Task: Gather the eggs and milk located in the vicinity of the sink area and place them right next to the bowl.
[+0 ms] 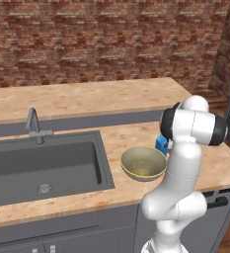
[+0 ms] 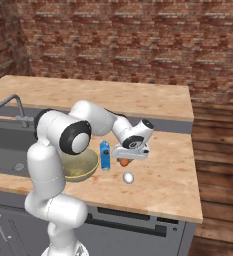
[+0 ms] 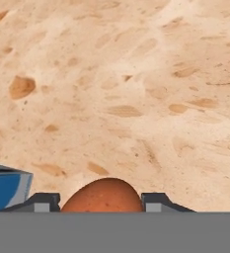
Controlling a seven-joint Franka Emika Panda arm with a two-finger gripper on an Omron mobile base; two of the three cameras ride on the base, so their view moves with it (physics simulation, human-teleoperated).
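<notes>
My gripper (image 2: 124, 160) reaches low over the counter just right of the milk (image 2: 105, 155), a small blue carton that stands beside the olive-yellow bowl (image 2: 80, 165). In the hand view a brown egg (image 3: 102, 195) sits between my two fingertips (image 3: 46, 201), which press on its sides, so the gripper (image 3: 101, 201) is shut on it. The brown egg (image 2: 124, 162) shows under the hand. A white egg (image 2: 128, 177) lies on the counter in front of it. From the left, the arm hides the gripper; the bowl (image 1: 143, 164) and a corner of the milk (image 1: 161, 144) show.
The dark grey sink (image 1: 42, 163) with its curved tap (image 1: 34, 123) lies left of the bowl. A raised ledge (image 1: 87, 99) runs behind the counter under the brick wall. The counter's right end (image 2: 188, 190) drops off to the wooden floor.
</notes>
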